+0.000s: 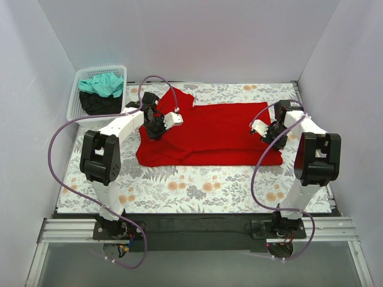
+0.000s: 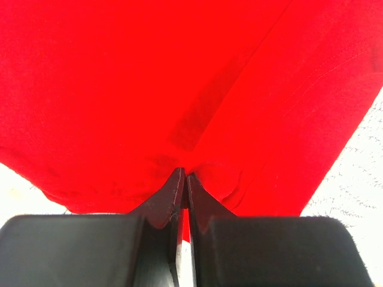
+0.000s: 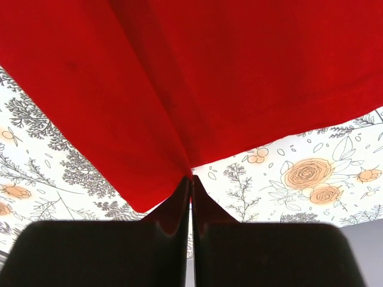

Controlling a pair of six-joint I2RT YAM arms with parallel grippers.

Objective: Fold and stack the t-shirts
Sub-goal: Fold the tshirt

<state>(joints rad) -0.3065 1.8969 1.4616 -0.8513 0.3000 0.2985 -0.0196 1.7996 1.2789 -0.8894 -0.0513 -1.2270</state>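
Top external view: plain white walls [image 1: 179,36] close off the table on the left, far and right sides; a grey-and-orange floral cloth [image 1: 197,188] covers the surface; at the near edge runs a dark strip [image 1: 197,224] with both arm bases bolted on it.

A red t-shirt [image 1: 209,134] lies spread near the middle of the table, its long axis running from the left edge toward the right edge; a sleeve juts toward the far edge at its left end, so that end points left.

At the far left corner stands a white mesh basket [image 1: 76,98]; in it a teal-green t-shirt [image 1: 102,84] lies on the far side, with a black t-shirt [image 1: 99,104] on the near side.

Near the shirt's left end the left gripper [image 1: 154,127] is pinched tight on a pucker of red cloth; at the right end the right gripper [image 1: 272,136] is closed on a raised fold, with the floral cloth visible beneath it.
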